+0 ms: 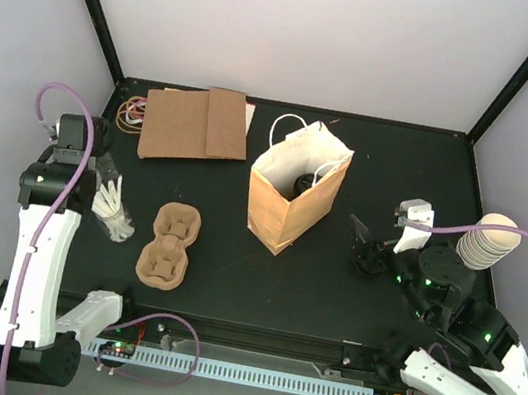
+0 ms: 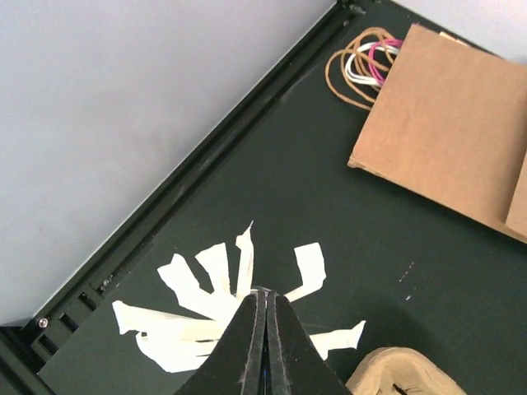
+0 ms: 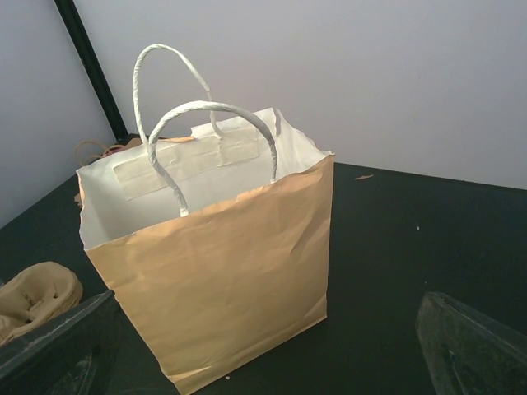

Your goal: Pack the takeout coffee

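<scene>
Three pale walls [image 1: 302, 32] enclose the black table [image 1: 349, 293]; left jaws closed, right jaws wide.

Upright bag [image 1: 288, 207] between tray [image 1: 167, 244] and right hand [image 1: 359, 242]

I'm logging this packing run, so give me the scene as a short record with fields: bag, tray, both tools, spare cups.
bag: paper bag upright and open, a dark thing inside
tray: pulp tray left of the bag, no cups in it
left tool: shut, over white paper strips
right tool: open, facing the bag
spare cups: cream stack at far right
</scene>
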Robot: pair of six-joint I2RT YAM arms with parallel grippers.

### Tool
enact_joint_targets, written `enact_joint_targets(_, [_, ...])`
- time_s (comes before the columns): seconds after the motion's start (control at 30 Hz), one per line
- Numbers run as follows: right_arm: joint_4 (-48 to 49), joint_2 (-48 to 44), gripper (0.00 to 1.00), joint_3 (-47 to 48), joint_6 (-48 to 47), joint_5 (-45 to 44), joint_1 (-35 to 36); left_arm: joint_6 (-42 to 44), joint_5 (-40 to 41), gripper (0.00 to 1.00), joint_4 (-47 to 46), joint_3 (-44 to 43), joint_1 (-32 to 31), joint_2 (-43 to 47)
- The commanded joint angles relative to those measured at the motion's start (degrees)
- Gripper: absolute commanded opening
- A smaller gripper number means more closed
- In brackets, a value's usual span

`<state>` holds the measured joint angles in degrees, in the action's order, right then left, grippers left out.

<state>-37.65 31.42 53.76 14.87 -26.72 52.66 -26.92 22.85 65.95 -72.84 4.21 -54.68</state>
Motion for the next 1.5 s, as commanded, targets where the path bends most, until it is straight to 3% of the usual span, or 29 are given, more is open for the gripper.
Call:
enact_joint_targets(0.0, [1.4,0.1,1.0,0.6,-0.5,0.1,-0.2,1.7,0.0,0.01,2.0,-3.8,0.5,0.9])
enact_joint_targets(0.33, [1.1,0.1,1.0,0.6,-0.4,0.0,-0.2,3.3,3.6,0.02,5.1,-13.9,0.5,1.9])
enact_joint_targets(0.5, [0.8,0.3,1.0,0.7,-0.5,-0.1,-0.2,4.9,2.7,0.02,2.5,-15.4,0.5,5.3])
enact_joint_targets(0.67, [0.4,0.7,1.0,1.1,-0.7,0.1,-0.2,10.1,-9.1,0.02,-10.9,-12.0,0.5,14.8])
enact_joint_targets(0.83, [0.1,0.8,1.0,1.3,-0.6,-0.5,-0.2,5.1,-20.4,0.02,-23.5,-10.9,0.5,22.2])
enact_joint_targets(0.93, [0.1,0.8,1.0,1.2,-0.4,-0.7,-0.2,-1.8,-30.1,0.01,-35.3,-6.6,0.5,25.4])
enact_joint_targets(1.13, [0.1,0.4,1.0,1.0,-0.1,-0.8,-0.2,-17.8,-55.6,0.02,-52.2,-1.0,0.5,20.6])
enact_joint_targets(1.2, [0.4,0.3,1.0,0.7,-0.1,-0.9,-0.2,-27.8,-62.5,0.02,-65.6,6.3,-0.1,19.0])
enact_joint_targets(1.27, [0.8,0.3,1.0,0.4,0.1,-0.8,-0.2,-33.3,-64.3,0.02,-74.1,11.3,-2.4,17.7])
enact_joint_targets(1.47, [0.6,0.0,1.0,0.3,0.8,-0.8,-0.2,-20.8,-51.9,0.01,-68.5,11.8,-17.3,16.0])
